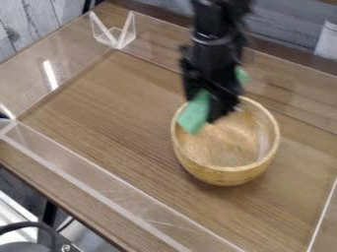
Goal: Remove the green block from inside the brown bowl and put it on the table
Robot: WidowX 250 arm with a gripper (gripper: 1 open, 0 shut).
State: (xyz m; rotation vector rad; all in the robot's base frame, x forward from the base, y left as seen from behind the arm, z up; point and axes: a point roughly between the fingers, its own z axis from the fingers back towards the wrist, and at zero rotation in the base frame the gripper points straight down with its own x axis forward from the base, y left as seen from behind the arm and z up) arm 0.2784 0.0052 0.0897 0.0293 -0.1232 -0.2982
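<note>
Now the fingers (202, 102) are clamped on the green block (198, 114), lifted above the brown bowl's (227, 162) left rim over the table (93, 118).

Green block (196, 114): matte, smooth. Brown bowl (227, 162): light wood, visible grain, dull finish. Table (105, 108): brown wood-grain surface. Walls (79, 169): clear glossy acrylic. Gripper (211, 91): black, matte.
</note>
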